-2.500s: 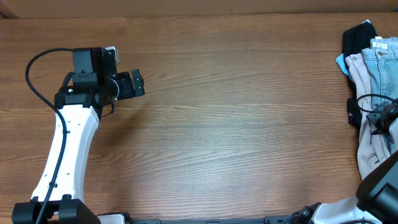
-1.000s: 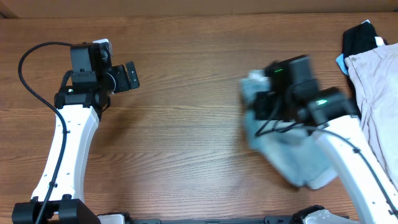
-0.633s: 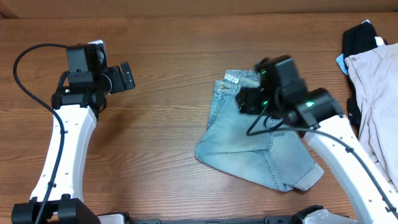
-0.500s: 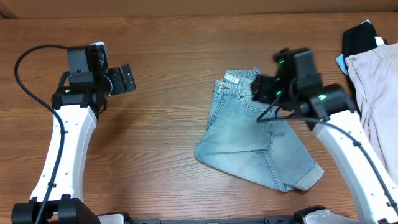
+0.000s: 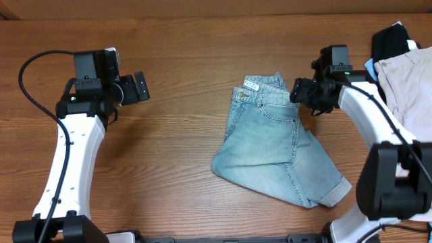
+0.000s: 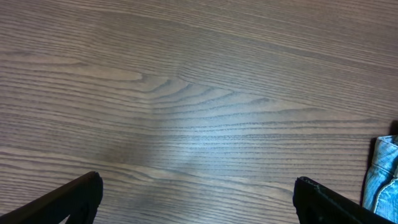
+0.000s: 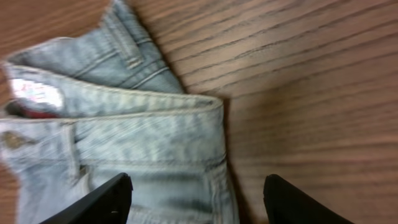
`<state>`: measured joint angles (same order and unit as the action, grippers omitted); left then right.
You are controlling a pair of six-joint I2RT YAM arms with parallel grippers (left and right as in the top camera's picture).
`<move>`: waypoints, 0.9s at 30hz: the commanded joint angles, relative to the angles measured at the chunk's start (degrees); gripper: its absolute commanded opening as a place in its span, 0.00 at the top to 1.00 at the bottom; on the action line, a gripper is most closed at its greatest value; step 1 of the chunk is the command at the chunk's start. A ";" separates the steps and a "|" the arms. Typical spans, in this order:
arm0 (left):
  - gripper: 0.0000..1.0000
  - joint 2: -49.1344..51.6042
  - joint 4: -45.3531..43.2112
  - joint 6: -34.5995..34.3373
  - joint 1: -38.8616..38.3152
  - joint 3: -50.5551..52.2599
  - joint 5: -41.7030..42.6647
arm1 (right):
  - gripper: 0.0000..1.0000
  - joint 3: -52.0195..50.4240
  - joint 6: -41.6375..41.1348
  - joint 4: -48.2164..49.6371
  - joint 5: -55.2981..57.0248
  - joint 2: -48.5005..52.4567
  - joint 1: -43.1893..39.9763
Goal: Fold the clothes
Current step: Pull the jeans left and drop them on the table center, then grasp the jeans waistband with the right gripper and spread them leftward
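- Change: the jeans (image 5: 277,145), a moment ago carried in from the garment pile (image 5: 403,71) at the right edge, now lie dropped on the tabletop (image 5: 189,169), right of centre.
- Right claw (image 5: 302,94) has let go and backed off just beside the waistband (image 5: 260,89). Its fingers are spread wide and hold nothing.
- Left claw (image 5: 142,88) sits well apart to the left, wide open and empty.
- Reading: garment delivered, folding not yet begun. The cloth lies rumpled and likely needs spreading first.
- Orientation: waistband toward the far edge, cuffed hem (image 5: 334,192) at near right. The long axis runs diagonally, far to near-right.
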<state>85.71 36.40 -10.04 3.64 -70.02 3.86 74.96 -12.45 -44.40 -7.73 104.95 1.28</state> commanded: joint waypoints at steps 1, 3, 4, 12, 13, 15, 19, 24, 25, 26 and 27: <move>0.00 -0.70 -0.09 2.32 0.09 -0.96 0.42 | 0.31 0.00 2.60 1.64 -2.03 2.82 -0.07; 0.00 -0.70 -0.22 2.86 0.09 -0.96 0.39 | 0.33 0.00 3.15 2.49 -2.08 4.33 0.07; 0.00 -0.70 -0.26 2.84 0.09 -0.96 0.39 | 0.34 0.00 3.13 3.06 -2.05 5.33 0.09; 0.00 -0.70 -0.57 2.84 0.09 -0.96 0.39 | 0.57 0.00 1.77 5.79 -2.10 8.33 0.09; 0.00 -0.70 -0.87 2.84 0.09 -0.96 0.37 | 0.63 0.00 1.77 6.16 -2.29 8.33 0.09; 0.00 -0.70 -1.33 2.84 0.09 -0.96 0.39 | 0.70 0.00 1.75 6.47 -2.45 8.33 0.09; 0.00 -0.70 -2.49 2.84 0.09 -0.96 0.39 | 0.96 0.13 0.70 7.04 -2.51 8.26 0.09; 0.00 -0.79 -5.40 2.82 0.68 -2.34 0.42 | 0.96 2.91 -0.04 5.16 -9.64 5.18 0.09; 0.00 -0.79 -5.35 2.80 1.09 -3.63 0.42 | 0.96 3.96 -0.20 4.46 -11.76 4.07 0.09; 0.00 -0.79 -5.27 2.80 1.53 -4.87 0.42 | 0.96 5.27 -0.52 3.52 -13.66 2.67 0.35; 0.00 -0.79 -5.01 2.80 2.16 -6.54 0.42 | 0.96 6.73 -0.87 2.43 -14.99 1.31 0.87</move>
<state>85.71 31.68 -8.54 4.25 -71.46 4.05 76.73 -12.08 -41.10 -14.90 112.57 1.15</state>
